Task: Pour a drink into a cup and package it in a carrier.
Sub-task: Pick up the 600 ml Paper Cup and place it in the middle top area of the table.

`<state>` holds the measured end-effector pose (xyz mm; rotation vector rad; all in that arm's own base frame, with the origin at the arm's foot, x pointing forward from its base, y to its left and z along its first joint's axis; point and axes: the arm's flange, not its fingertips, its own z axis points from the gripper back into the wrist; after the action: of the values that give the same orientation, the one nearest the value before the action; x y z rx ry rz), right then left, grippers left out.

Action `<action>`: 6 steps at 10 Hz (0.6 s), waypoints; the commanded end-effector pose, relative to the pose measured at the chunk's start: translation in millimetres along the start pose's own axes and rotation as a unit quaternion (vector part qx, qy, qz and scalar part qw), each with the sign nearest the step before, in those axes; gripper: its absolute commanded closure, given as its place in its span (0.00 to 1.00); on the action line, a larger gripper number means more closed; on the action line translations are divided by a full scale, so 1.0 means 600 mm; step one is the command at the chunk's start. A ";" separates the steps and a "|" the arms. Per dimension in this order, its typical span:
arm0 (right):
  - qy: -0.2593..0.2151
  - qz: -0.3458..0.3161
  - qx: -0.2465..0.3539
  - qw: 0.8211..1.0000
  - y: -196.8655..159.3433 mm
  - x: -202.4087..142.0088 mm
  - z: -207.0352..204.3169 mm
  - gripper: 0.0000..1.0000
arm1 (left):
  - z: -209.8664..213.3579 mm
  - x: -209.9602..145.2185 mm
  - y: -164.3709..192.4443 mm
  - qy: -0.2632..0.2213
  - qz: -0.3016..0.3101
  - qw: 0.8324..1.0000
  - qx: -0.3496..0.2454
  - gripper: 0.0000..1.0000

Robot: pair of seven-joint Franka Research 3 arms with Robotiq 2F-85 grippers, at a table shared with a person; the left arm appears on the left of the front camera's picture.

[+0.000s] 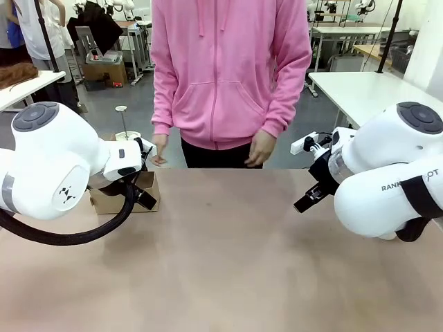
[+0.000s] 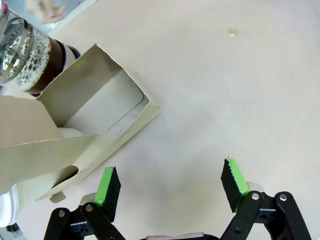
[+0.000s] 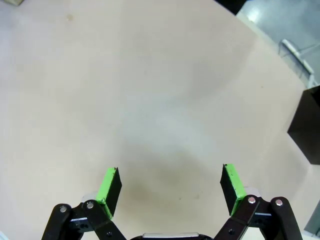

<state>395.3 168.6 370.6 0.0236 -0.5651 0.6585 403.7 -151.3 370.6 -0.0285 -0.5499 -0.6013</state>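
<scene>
In the left wrist view the brown cardboard carrier (image 2: pixel 95 107) lies at the left, its inside showing pale board. The clear glass jug (image 2: pixel 22 50) stands just beyond it at the top left corner, with the dark drink (image 2: pixel 56 54) low in it. My left gripper (image 2: pixel 170 171) hangs open over bare table to the right of the carrier, touching nothing. In the front view the carrier (image 1: pixel 121 196) sits partly behind my left arm. A white rim (image 1: pixel 128 135) behind it is the jug's lid. My right gripper (image 3: pixel 170 174) is open above bare table, holding nothing.
A person in a pink hoodie (image 1: pixel 225 69) stands at the far edge, both hands hanging near the table edge. A black box (image 3: pixel 307 122) stands at the right edge of the right wrist view. The brown table (image 1: pixel 228 256) stretches between the arms.
</scene>
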 end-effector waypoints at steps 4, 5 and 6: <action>0.000 0.000 0.000 1.000 0.000 0.000 0.000 0.00 | 0.000 0.000 0.000 0.000 0.000 1.000 0.000 0.00; -0.014 -0.015 0.006 1.000 -0.032 0.029 0.046 0.00 | 0.000 0.000 0.000 0.000 0.000 1.000 0.000 0.00; -0.035 -0.032 -0.016 0.999 -0.072 0.059 0.091 0.00 | 0.000 0.000 0.000 0.000 0.000 1.000 0.000 0.00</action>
<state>407.1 158.1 403.6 0.0276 -0.6101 0.6199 403.7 -151.3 370.6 -0.0284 -0.5499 -0.6011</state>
